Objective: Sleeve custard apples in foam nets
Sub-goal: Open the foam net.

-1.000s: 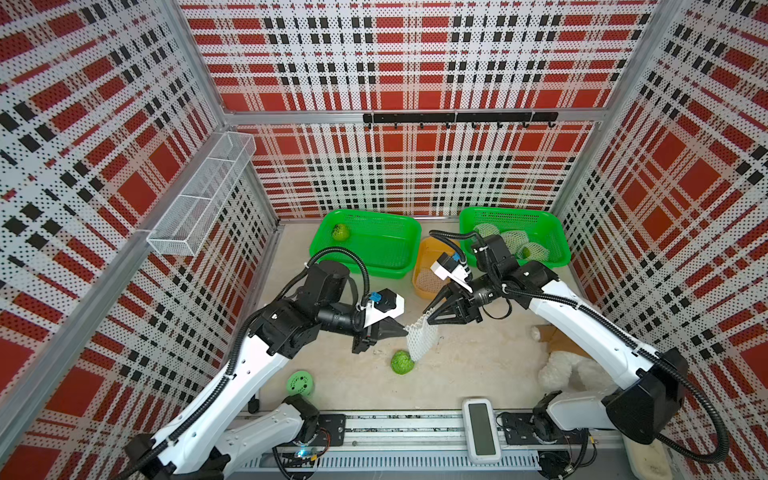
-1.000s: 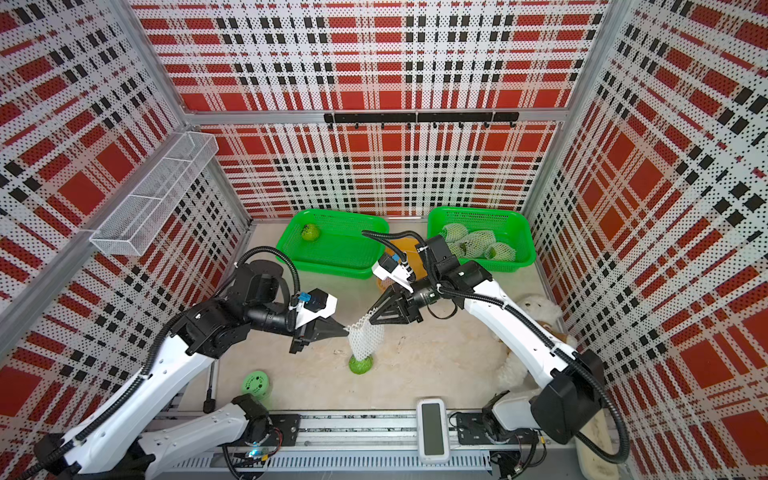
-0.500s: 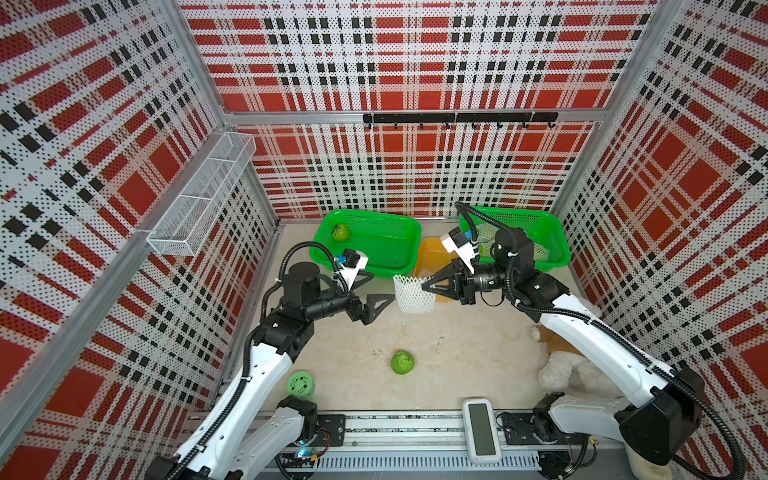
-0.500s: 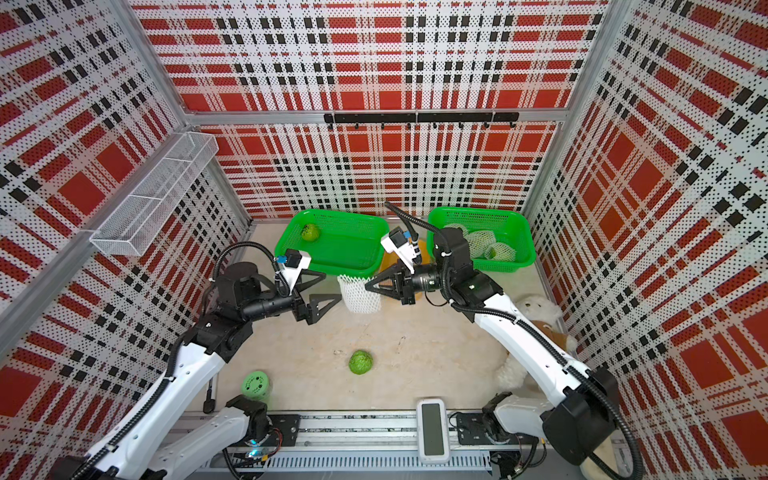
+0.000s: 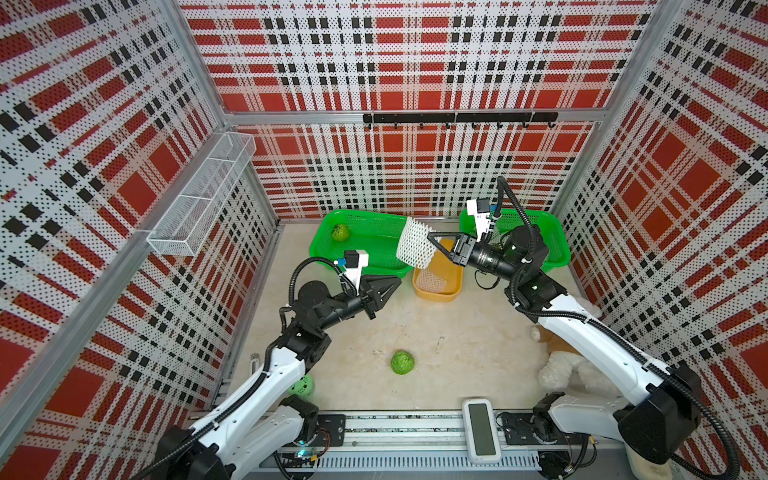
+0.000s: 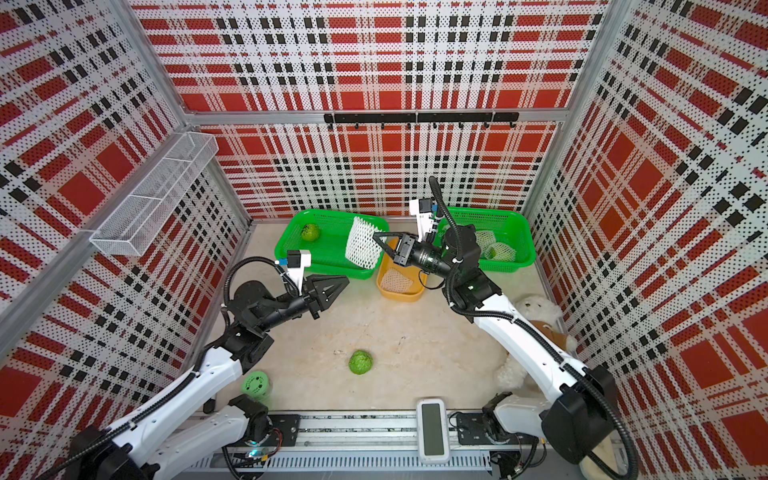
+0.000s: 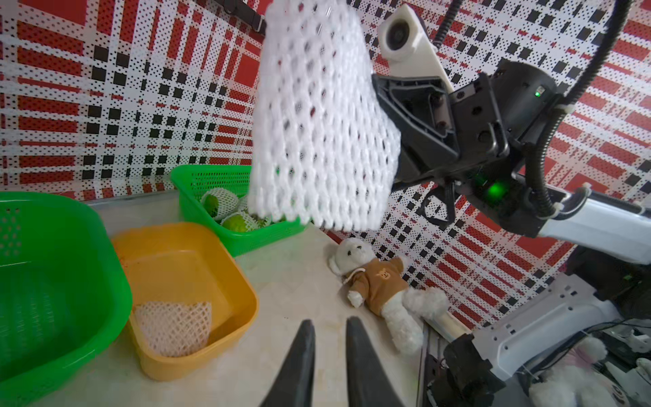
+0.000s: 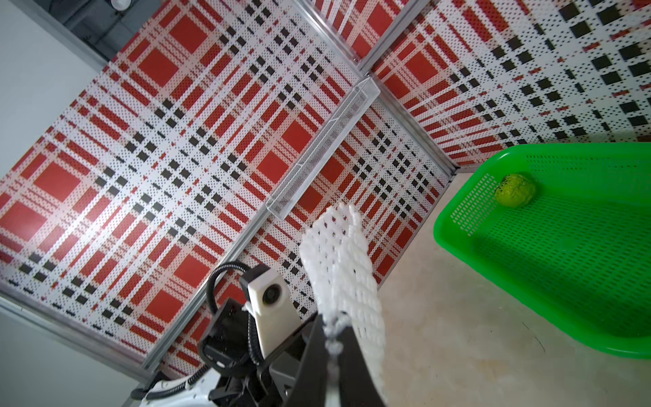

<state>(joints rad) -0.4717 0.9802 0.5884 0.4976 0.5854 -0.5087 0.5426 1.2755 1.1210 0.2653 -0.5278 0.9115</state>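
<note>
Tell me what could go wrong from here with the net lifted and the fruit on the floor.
1. The right gripper pinches only one edge of the foam net, so it may slip out.
2. The left gripper holds nothing, so the net's mouth is not spread.
3. The bare custard apple lies loose on the table and may roll when approached.

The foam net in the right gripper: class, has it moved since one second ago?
Yes. The foam net has risen from beside the custard apple on the table to the green basket, pinched in the right gripper.
</note>
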